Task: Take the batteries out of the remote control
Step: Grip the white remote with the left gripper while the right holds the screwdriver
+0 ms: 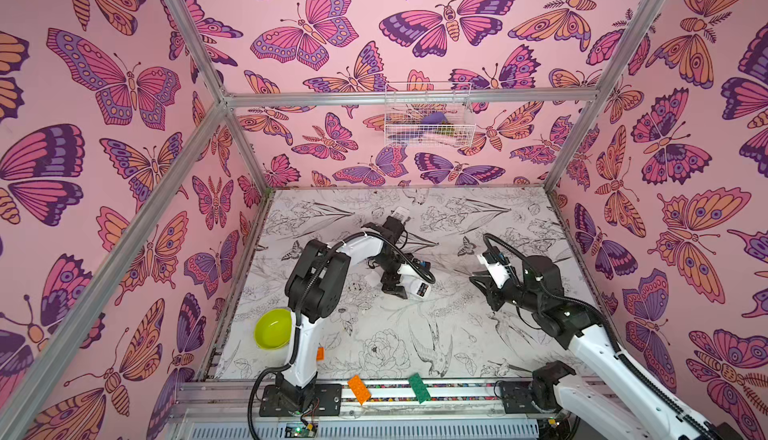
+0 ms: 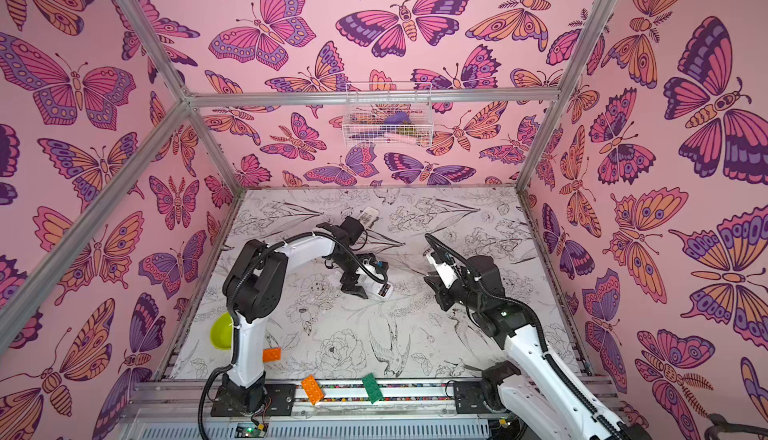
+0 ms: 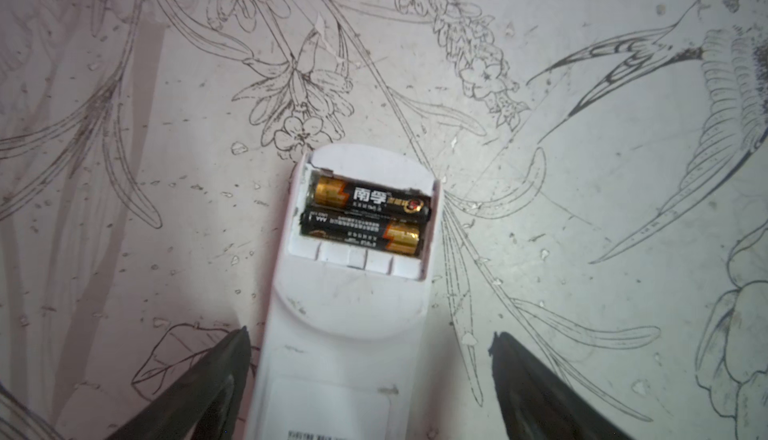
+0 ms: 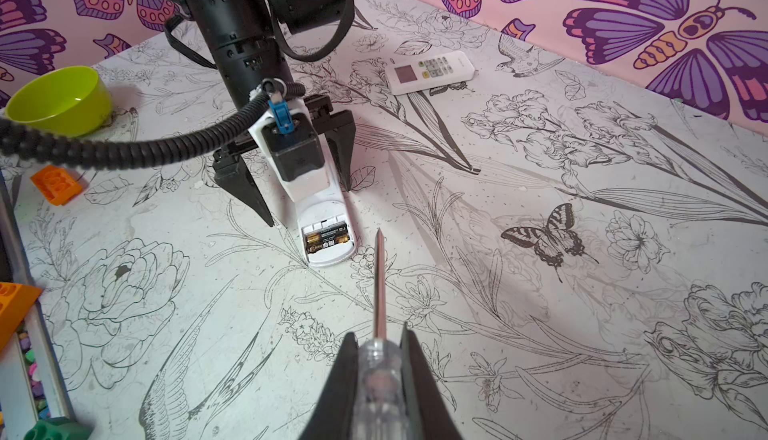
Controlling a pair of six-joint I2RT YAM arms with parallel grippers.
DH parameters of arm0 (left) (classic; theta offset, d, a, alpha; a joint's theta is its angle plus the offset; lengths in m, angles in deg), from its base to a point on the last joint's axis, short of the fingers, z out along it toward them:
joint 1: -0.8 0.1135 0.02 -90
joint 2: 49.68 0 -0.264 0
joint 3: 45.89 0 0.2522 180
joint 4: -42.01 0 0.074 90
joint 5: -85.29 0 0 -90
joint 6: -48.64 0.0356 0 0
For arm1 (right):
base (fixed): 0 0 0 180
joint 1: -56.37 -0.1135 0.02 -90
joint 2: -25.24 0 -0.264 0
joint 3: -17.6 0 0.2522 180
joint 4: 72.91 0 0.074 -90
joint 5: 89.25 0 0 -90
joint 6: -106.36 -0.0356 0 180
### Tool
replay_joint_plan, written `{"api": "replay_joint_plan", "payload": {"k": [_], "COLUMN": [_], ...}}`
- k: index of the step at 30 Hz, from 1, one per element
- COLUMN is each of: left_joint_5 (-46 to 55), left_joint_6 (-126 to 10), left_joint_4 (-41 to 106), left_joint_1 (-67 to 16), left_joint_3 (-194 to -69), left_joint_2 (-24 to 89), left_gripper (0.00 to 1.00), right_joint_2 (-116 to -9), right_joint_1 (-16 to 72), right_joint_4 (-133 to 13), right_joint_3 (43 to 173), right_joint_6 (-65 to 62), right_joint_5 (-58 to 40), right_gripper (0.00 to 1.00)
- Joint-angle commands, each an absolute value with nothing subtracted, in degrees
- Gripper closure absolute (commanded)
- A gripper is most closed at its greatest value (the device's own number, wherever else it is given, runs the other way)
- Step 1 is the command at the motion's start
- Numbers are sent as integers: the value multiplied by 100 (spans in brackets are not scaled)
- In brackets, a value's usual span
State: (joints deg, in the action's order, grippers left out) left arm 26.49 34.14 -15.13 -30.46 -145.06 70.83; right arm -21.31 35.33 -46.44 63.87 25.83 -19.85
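Jaws of the left pincer (image 3: 370,334) are standing wide apart astride the face-down remote control (image 3: 353,305), whose open bay (image 3: 353,257) is holding two batteries (image 3: 365,219) lying crosswise to its length. In a top view that bay (image 1: 422,290) is sitting at 3 o'clock from this nearer pincer and at 9 o'clock from the right pincer (image 4: 380,350), which is clamping a screwdriver (image 4: 379,284) pointing toward it.

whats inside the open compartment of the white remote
Two batteries lie side by side in the remote, gold ends facing opposite ways. Whatever lies beneath them in the compartment is covered.
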Motion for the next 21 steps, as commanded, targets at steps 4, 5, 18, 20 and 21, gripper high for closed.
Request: {"api": "replay_joint_plan", "payload": {"k": [4, 5, 18, 20, 21], "left_joint_5": [2217, 2208, 1816, 1891, 1917], "left_joint_6": [3261, 3236, 2460, 2205, 2086], "left_joint_4": [-1673, -1670, -1503, -1307, -1190], "left_joint_1": [-3198, -3206, -3409, -3448, -3473], "left_joint_3": [-14559, -14531, -13579, -13240, -13067], "left_joint_2": [7264, 7283, 6569, 6290, 6169], "left_gripper": [13, 15, 47, 48, 48], "right_joint_2": [-2071, -2058, -1881, -1879, -1901], "right_joint_1": [3529, 3533, 3339, 3210, 3154], "right_joint_4": [-4651, -4681, -4663, -4786, -4838], "right_joint_3": [6475, 6465, 6243, 6076, 6010], "right_joint_6": [2707, 2724, 3022, 3165, 3189], "right_joint_5": [-2072, -2078, -2119, -2230, -2319], "right_gripper": [100, 100, 100, 100, 100]}}
